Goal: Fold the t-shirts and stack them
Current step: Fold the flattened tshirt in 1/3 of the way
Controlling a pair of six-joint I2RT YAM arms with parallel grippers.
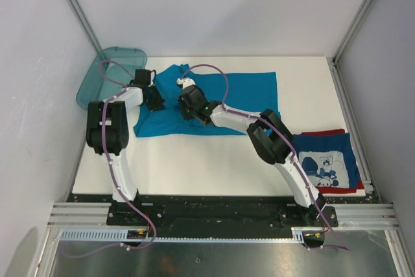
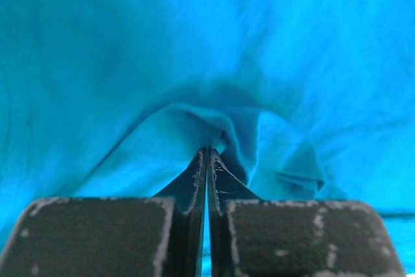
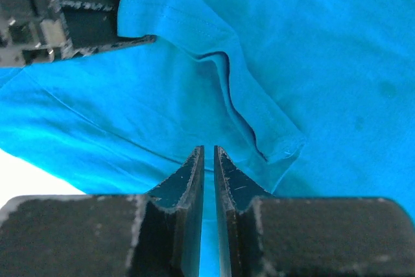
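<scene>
The teal-blue t-shirt [image 1: 240, 95] lies spread across the back of the table, its left part rumpled. My left gripper [image 1: 155, 98] is at the shirt's left end, shut on a raised fold of the teal cloth [image 2: 220, 128]; the tips [image 2: 208, 150] pinch it. My right gripper [image 1: 186, 97] hovers low over the shirt just right of the left one. Its jaws [image 3: 209, 148] stand a narrow gap apart with nothing between them, beside a folded sleeve [image 3: 253, 115]. The folded dark blue printed shirt [image 1: 324, 160] lies at the near right.
A translucent teal bin [image 1: 107, 72] stands at the back left corner, close behind the left arm. The left gripper's body [image 3: 58, 11] shows at the right wrist view's top left. Metal frame rails run along the table's right and near edges.
</scene>
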